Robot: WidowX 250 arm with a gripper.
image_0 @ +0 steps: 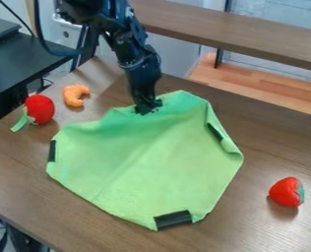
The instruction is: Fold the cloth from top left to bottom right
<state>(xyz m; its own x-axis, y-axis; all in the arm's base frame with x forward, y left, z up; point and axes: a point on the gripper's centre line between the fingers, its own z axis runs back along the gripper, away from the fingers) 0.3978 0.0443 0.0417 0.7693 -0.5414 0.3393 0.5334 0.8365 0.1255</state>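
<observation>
The gripper points down at the upper edge of the green cloth, left of the cloth's top corner. Its tip touches or overlaps the fabric there, and it holds the cloth's edge up off the table. The rest of the cloth lies spread on the table with rounded, uneven edges. Along its right side the edge curls over, and shallow creases run below the gripper. Black strips mark the cloth at its left edge, its right side and its bottom corner.
A red toy vegetable and an orange curved toy lie on the wooden table at upper left. A red strawberry-like toy sits right of the cloth. A brown shelf crosses behind.
</observation>
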